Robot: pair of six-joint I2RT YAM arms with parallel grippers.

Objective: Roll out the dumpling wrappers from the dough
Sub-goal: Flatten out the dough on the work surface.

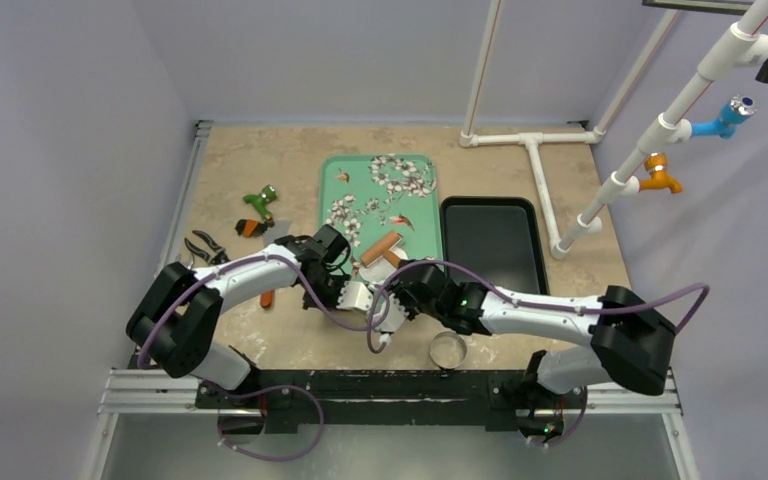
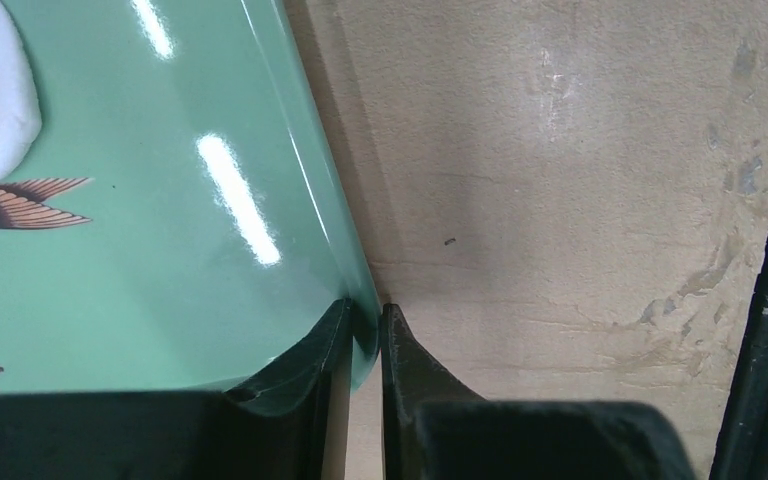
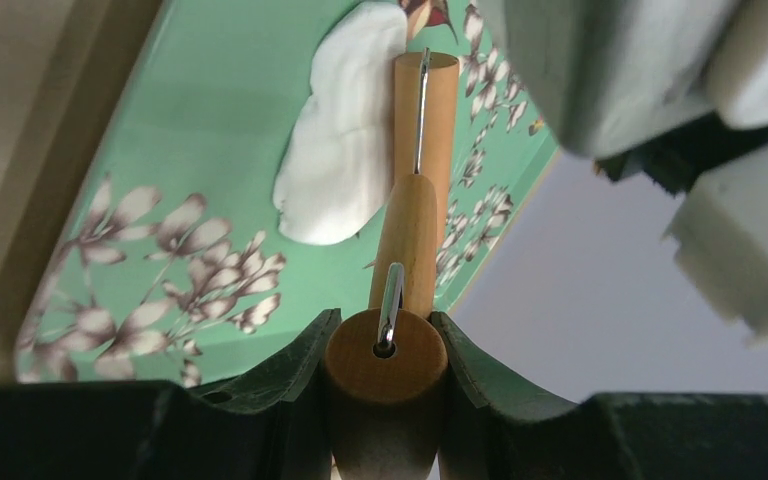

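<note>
A: State of left gripper (image 2: 365, 318)?
B: Pinched on the rim of the glossy green floral tray (image 2: 160, 260).
A: And right gripper (image 3: 385, 335)?
B: Clamped on the wooden rolling pin (image 3: 412, 235). The flattened white dough (image 3: 335, 170) is just ahead-left of it, right edge hidden behind the roller.

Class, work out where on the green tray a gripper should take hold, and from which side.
Grip the green tray by its raised rim, from above, one finger inside and one outside. It lies flat on the table, so only that thin upturned lip offers opposing faces.
</note>
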